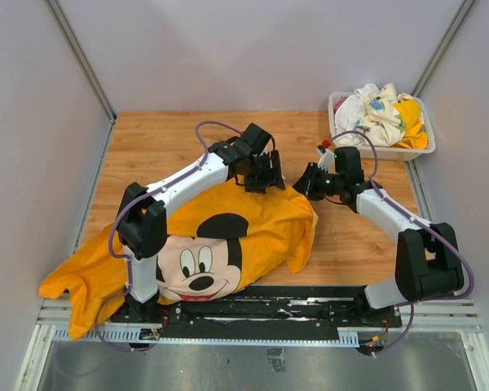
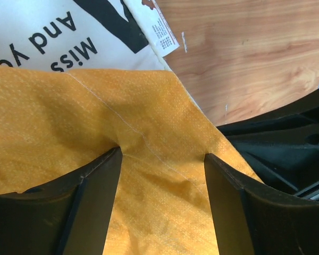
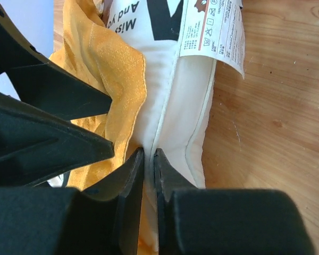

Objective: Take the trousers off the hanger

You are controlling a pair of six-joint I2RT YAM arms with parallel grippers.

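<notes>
Yellow garment (image 2: 69, 117) is spanned by the open left gripper (image 2: 162, 155). Wrist-side only, the right gripper (image 3: 149, 155) is seen pinching its white hem (image 3: 170, 106) beside bare table (image 3: 276, 159).

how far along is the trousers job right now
Not done yet: the yellow garment lies bunched up on the table, and no hanger can be made out anywhere. In hand: the right gripper pinches the white lining at its top edge; the left gripper is open, jaws either side of a yellow fold without gripping it. Left: confirming the hanger is out, which the pictures cannot show.
</notes>
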